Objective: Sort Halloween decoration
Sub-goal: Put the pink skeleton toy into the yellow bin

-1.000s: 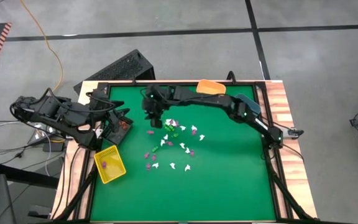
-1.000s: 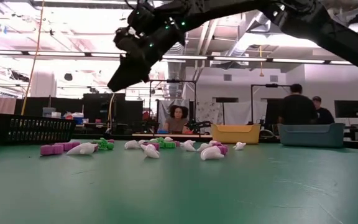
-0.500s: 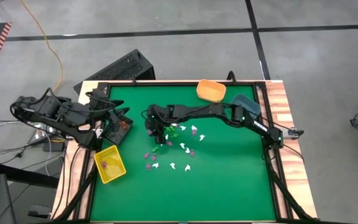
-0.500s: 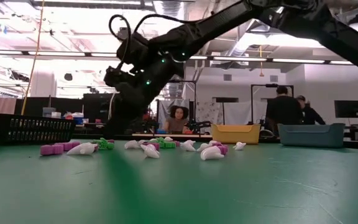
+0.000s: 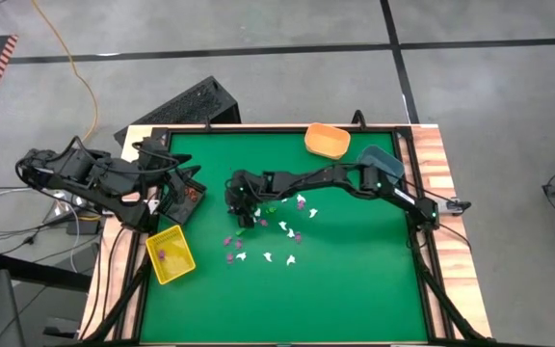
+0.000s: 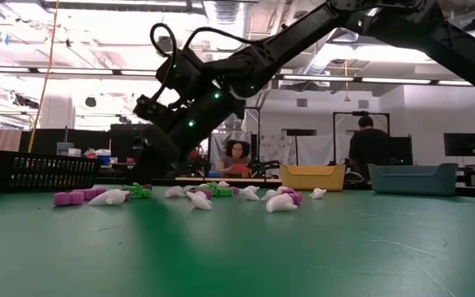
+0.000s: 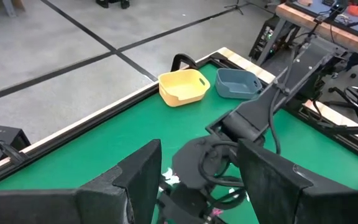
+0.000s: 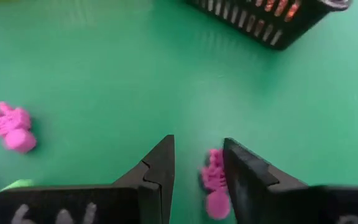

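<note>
Many tiny Halloween decoration (image 5: 273, 231) trinkets scattered mid-bench.
Likely light, stiff, prone to skidding; best pinched across a purple trinket (image 8: 215, 186) body. Right tool (image 8: 197, 180) now lowered from above to the bench, jaws parted astride that purple piece, not yet clamped. Left tool (image 7: 197, 186) parked open near the black bin (image 5: 183, 198).

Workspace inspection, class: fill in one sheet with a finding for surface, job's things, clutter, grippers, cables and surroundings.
Surface: green table, wooden edges.
Job's things: trinkets scattered mid-table; a purple trinket between the right gripper's fingers.
Clutter: yellow bin, orange bin, blue bin, black basket.
Grippers: right gripper open, low over pile; left gripper open, at table's left edge.
Cables: orange cord on floor.
Surroundings: people behind.
</note>
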Robot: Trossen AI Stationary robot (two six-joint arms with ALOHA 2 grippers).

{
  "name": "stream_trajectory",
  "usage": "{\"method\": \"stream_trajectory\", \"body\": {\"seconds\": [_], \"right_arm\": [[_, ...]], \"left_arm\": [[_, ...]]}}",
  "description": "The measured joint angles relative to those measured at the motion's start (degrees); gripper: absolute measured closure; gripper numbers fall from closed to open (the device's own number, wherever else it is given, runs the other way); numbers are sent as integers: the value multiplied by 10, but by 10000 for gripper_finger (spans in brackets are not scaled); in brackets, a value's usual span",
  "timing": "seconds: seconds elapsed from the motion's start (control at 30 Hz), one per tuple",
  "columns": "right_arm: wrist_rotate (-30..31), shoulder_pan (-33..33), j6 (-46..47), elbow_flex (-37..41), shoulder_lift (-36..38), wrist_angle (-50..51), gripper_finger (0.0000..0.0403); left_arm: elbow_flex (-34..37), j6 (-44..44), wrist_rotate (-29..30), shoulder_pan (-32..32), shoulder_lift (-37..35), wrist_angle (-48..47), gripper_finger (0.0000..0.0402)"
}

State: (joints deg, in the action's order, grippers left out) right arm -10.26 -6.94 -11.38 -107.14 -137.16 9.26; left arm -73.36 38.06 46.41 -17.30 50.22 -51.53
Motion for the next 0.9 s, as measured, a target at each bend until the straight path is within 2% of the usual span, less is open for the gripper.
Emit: {"method": "stream_trajectory", "body": {"seconds": [0.37,0.5,0.7,0.9], "right_arm": [[31,-8,31,35,3,3,297],[51,-13,50,34,2,6,321],[51,-12,58,11,0,28,387],[49,-3,57,-29,-3,55,390]], "left_arm": [[0,1,2,0,0,0,202],[0,3,2,0,0,0,202],[0,3,5,0,0,0,202],[0,3,5,0,0,0,202]]}}
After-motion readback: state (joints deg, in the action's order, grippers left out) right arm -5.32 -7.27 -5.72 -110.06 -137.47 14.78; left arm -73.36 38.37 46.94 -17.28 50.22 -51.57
